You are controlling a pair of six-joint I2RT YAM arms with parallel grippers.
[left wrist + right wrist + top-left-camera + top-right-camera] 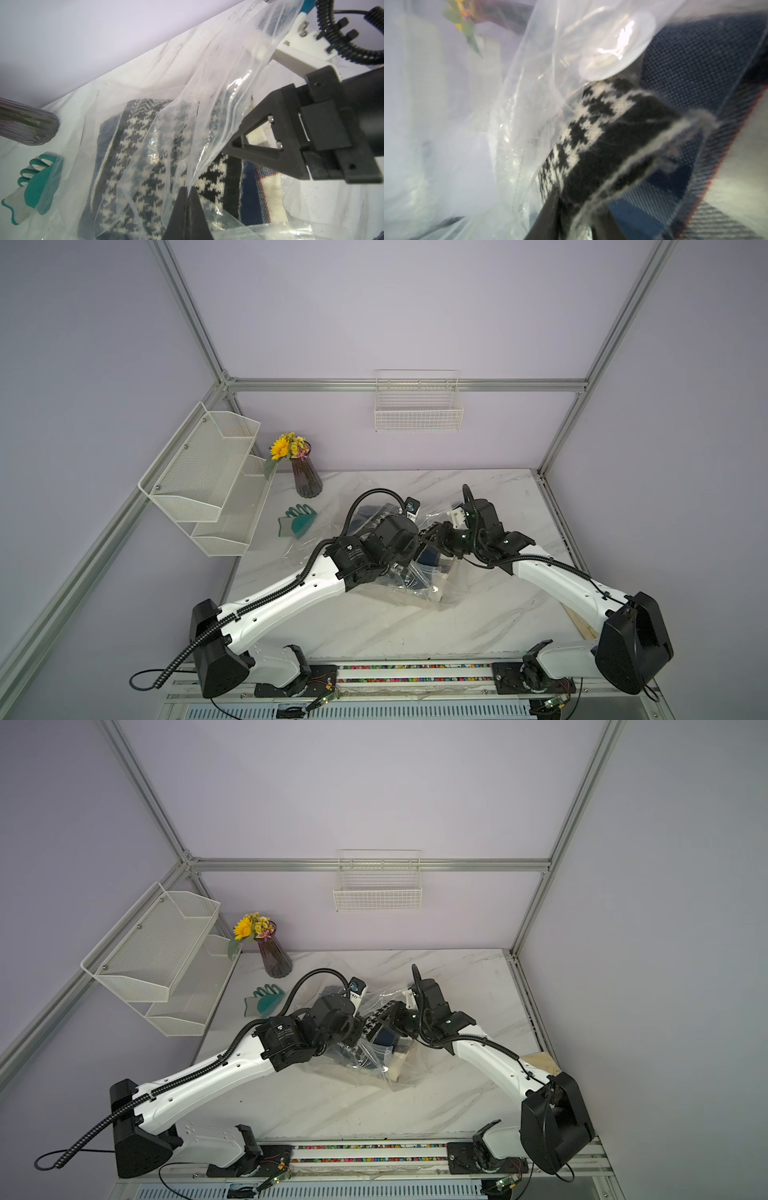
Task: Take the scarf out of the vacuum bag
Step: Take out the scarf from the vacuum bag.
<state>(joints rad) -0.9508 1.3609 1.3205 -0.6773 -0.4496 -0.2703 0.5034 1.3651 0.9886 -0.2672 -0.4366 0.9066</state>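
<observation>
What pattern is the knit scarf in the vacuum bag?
Black-and-white houndstooth on the scarf, seen through the vacuum bag; clearest in the left wrist view.

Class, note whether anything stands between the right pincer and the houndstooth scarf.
Nothing visible does: the right pincer is inside the vacuum bag, right at the bare houndstooth scarf. The bag's film hangs beside them, pinched by the left pincer.

The left arm (282, 597) and right arm (557, 576) reach forward and bend inward, wrists nearly meeting above the vacuum bag (444, 593); the left gripper (188, 197) is pinched tight on the bag's film; the right gripper (573, 220) pokes into the bag, the houndstooth scarf (591, 135) between its fingers, grip unclear.
</observation>
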